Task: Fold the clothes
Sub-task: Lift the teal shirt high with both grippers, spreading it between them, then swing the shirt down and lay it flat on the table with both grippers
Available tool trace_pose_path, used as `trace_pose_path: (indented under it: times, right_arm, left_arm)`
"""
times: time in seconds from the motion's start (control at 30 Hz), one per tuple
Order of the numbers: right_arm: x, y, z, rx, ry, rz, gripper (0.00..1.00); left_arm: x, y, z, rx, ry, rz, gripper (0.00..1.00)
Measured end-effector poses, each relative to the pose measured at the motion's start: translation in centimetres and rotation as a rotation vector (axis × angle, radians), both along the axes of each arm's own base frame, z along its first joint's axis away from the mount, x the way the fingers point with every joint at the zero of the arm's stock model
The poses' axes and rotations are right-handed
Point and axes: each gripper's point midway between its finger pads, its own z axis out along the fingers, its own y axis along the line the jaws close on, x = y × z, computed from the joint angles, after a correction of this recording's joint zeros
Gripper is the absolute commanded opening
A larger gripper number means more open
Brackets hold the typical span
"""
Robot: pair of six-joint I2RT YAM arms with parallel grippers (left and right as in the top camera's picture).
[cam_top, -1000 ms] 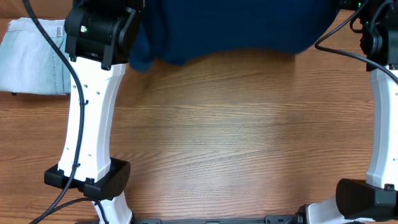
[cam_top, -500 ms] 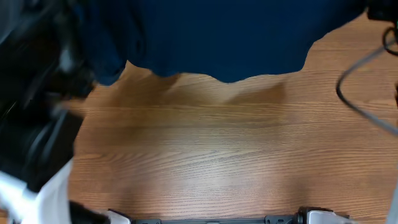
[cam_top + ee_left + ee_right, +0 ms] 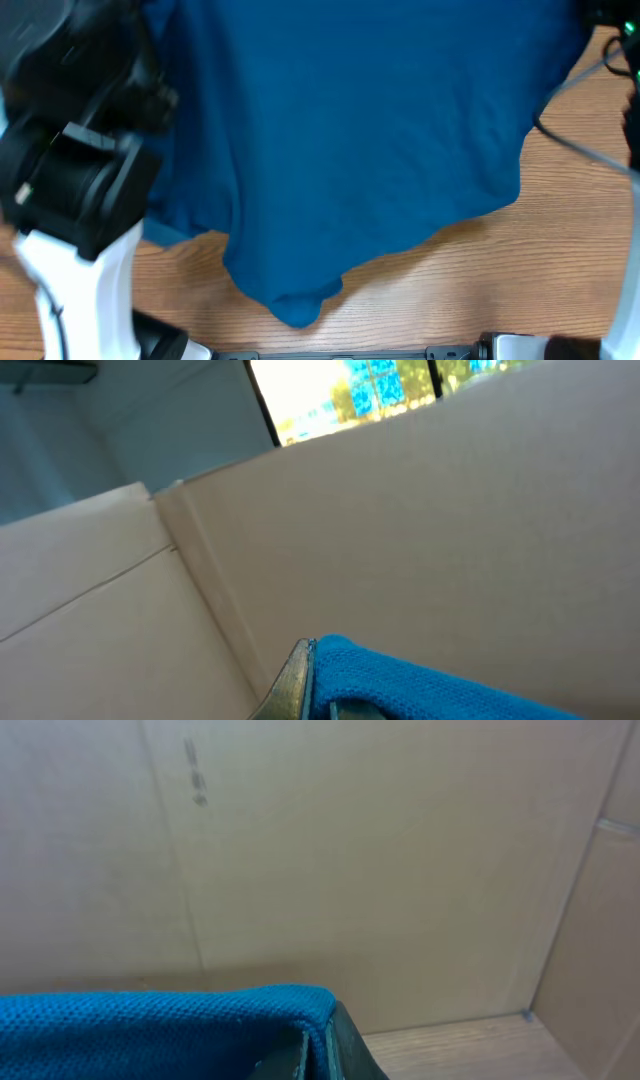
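Observation:
The teal-blue polo shirt point(image 3: 370, 130) hangs spread across most of the overhead view, lifted near the camera, its lower edge drooping to a point at the bottom centre. My left gripper point(image 3: 320, 690) is shut on a fold of the shirt's knit fabric point(image 3: 420, 685) at the bottom of the left wrist view. My right gripper point(image 3: 318, 1055) is shut on another fold of the shirt point(image 3: 160, 1030). In the overhead view the left arm point(image 3: 75, 190) stands raised at the left; the fingertips of both grippers are hidden there.
The wooden table point(image 3: 480, 290) shows below and right of the shirt. Beige cardboard walls point(image 3: 450, 530) fill the wrist views, also in the right wrist view point(image 3: 350, 850). A black cable point(image 3: 580, 150) hangs at the right.
The shirt has swept down and toward the camera, from covering only the top edge to most of the view. The left arm has risen and swung; the jeans are now hidden.

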Motion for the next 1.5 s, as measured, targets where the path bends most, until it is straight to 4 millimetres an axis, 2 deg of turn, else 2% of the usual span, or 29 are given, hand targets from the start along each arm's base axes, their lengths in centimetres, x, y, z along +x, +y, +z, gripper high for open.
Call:
trace_pose_path:
  times: [0.2, 0.33, 0.4, 0.47, 0.63, 0.73, 0.83, 0.93, 0.97, 1.1, 1.17, 1.33, 1.4, 1.43, 1.47, 1.5]
  right_arm:
    - [6.3, -0.5, -4.0, 0.006, 0.036, -0.001, 0.04]
    - [8.3, -0.8, -5.1, 0.006, 0.033, -0.003, 0.04]
    - [8.3, -1.2, -5.2, 0.006, 0.035, -0.012, 0.04]
    - [7.9, -1.9, -4.9, 0.007, 0.04, -0.027, 0.04]
    - [6.8, -3.4, -3.8, 0.016, 0.043, -0.031, 0.04]
    - [5.8, -3.8, -5.0, 0.035, 0.107, -0.017, 0.04]
    - [4.7, -3.5, -7.4, 0.058, 0.216, 0.004, 0.04]
    - [3.6, -2.9, -9.9, 0.057, 0.329, 0.037, 0.04]
    - [3.1, -2.6, -10.9, 0.055, 0.375, 0.055, 0.04]
    - [0.3, -1.0, -14.7, 0.082, 0.564, 0.133, 0.04]
    - [-0.9, -0.2, -15.9, 0.101, 0.634, 0.178, 0.04]
    - [-4.4, 1.6, -18.5, 0.175, 0.804, 0.255, 0.05]
    - [-5.7, 2.1, -19.2, 0.202, 0.862, 0.269, 0.1]
    - [-6.3, 2.3, -19.5, 0.211, 0.886, 0.273, 0.18]
    - [-6.4, 2.3, -19.5, 0.214, 0.891, 0.274, 0.37]
    - [-7.3, 2.6, -20.0, 0.236, 0.933, 0.276, 0.44]
  left_arm:
    - [9.1, -0.7, -2.6, 0.022, -0.025, 0.015, 0.06]
    - [13.5, -1.4, -3.6, 0.036, -0.087, 0.022, 0.09]
    - [14.2, -1.9, -3.4, 0.051, -0.119, 0.023, 0.08]
    - [14.1, -2.5, -3.0, 0.072, -0.131, 0.018, 0.07]
    - [12.1, -4.1, -1.3, 0.118, -0.143, -0.01, 0.05]
    - [11.2, -3.9, -1.7, 0.15, -0.081, -0.005, 0.05]
    - [10.8, -3.2, -4.6, 0.184, 0.083, 0.015, 0.06]
    - [10.5, -2.7, -9.7, 0.204, 0.307, 0.019, 0.09]
    - [10.1, -2.4, -12.5, 0.196, 0.414, 0.019, 0.11]
    - [7.8, -1.8, -19.2, 0.142, 0.675, 0.012, 0.27]
    - [6.6, -1.7, -21.4, 0.101, 0.765, 0.0, 0.29]
    - [4.5, -1.5, -24.4, 0.014, 0.892, -0.007, 0.3]
    - [4.0, -1.4, -25.0, -0.007, 0.918, -0.004, 0.3]
    - [3.7, -1.4, -25.2, -0.018, 0.929, -0.006, 0.31]
    - [3.5, -1.5, -25.5, -0.03, 0.939, -0.006, 0.32]
    - [3.3, -1.5, -25.7, -0.036, 0.951, -0.006, 0.34]
